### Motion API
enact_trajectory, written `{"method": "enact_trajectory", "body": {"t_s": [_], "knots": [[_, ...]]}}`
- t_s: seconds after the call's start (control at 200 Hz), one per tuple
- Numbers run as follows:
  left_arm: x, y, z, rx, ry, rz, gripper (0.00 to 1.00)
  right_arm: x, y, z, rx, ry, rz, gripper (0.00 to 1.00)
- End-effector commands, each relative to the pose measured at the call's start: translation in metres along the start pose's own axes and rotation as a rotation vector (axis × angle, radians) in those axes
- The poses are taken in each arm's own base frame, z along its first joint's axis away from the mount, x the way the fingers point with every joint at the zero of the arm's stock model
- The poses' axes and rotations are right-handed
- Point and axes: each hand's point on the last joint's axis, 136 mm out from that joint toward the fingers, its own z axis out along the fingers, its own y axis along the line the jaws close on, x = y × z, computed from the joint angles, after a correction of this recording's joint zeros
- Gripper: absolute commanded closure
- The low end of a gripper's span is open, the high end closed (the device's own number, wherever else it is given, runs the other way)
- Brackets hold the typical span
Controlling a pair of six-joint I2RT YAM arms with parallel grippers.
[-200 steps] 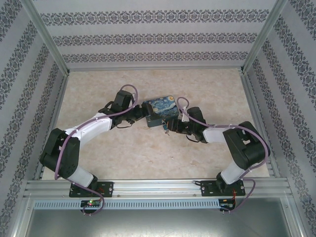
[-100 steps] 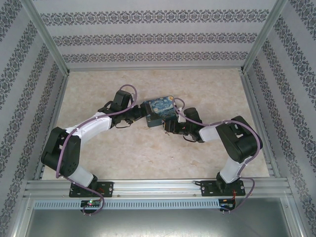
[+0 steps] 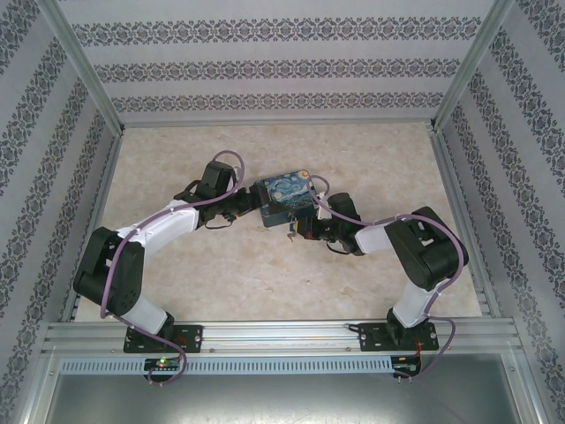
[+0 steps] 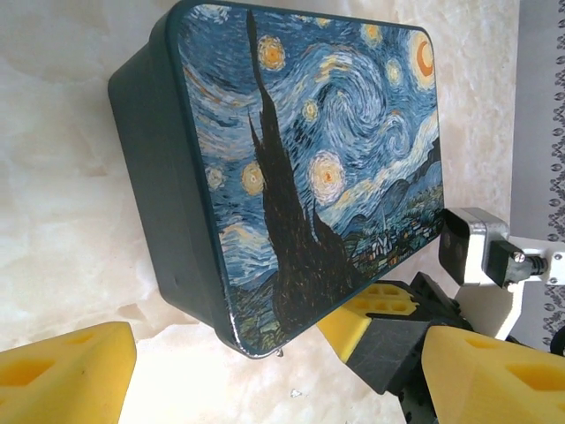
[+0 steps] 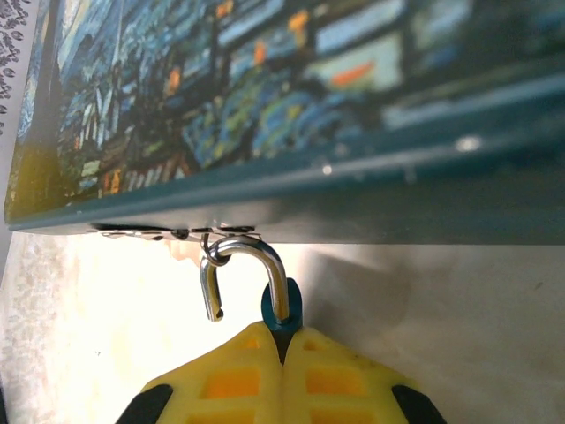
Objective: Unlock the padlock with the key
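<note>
So my right gripper (image 5: 282, 343) is pinched fully closed on the padlock (image 5: 284, 306). All you can see of it is a little sliver of blue body poking up between my yellow foam pads (image 5: 234, 380); the rest is buried in the grip. Its shackle (image 5: 275, 272) is thin shiny metal, hooked through a small metal hasp (image 5: 177, 233) under the edge of the box (image 5: 291, 97). The short leg hangs free, out of the body. The hasp is blurry up close, so I can't make out its shape.

The box is a rounded-corner rectangle, dark teal sides, with a Starry Night print on the lid: swirly sky, yellow stars, dark cypress. From the right wrist it's cropped and smeary. From overhead it sits mid-table (image 3: 371, 159), which is a marbled beige surface.

My left gripper (image 4: 282, 364) is spread wide at the box's other end, nothing in it. Its fingers (image 4: 66, 371) are cut off by the frame edge.
</note>
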Motion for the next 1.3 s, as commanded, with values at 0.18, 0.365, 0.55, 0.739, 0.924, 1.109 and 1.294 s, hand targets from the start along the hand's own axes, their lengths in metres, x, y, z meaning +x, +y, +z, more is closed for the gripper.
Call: {"method": "enact_trajectory", "body": {"t_s": [0.18, 0.365, 0.55, 0.739, 0.924, 1.109, 1.294], "knots": [[-0.008, 0.013, 0.003, -0.212, 0.006, 0.189, 0.15, 0.001, -0.007, -0.013, 0.055, -0.033, 0.093, 1.00], [-0.010, 0.016, 0.011, -0.330, 0.004, 0.293, 0.14, 0.000, -0.006, -0.017, 0.059, -0.051, 0.163, 1.00], [-0.004, 0.017, 0.024, -0.407, 0.018, 0.369, 0.14, 0.001, -0.011, -0.021, 0.087, -0.065, 0.222, 1.00], [0.007, 0.021, 0.034, -0.453, 0.037, 0.413, 0.14, 0.002, -0.017, -0.023, 0.112, -0.080, 0.314, 1.00], [0.019, 0.025, 0.039, -0.489, 0.062, 0.449, 0.14, 0.001, -0.022, -0.023, 0.127, -0.098, 0.394, 1.00], [0.028, 0.033, 0.043, -0.520, 0.084, 0.470, 0.14, -0.004, -0.026, -0.025, 0.153, -0.130, 0.449, 1.00], [0.033, 0.040, 0.045, -0.537, 0.100, 0.470, 0.14, -0.014, -0.032, -0.032, 0.184, -0.169, 0.465, 1.00]]}}
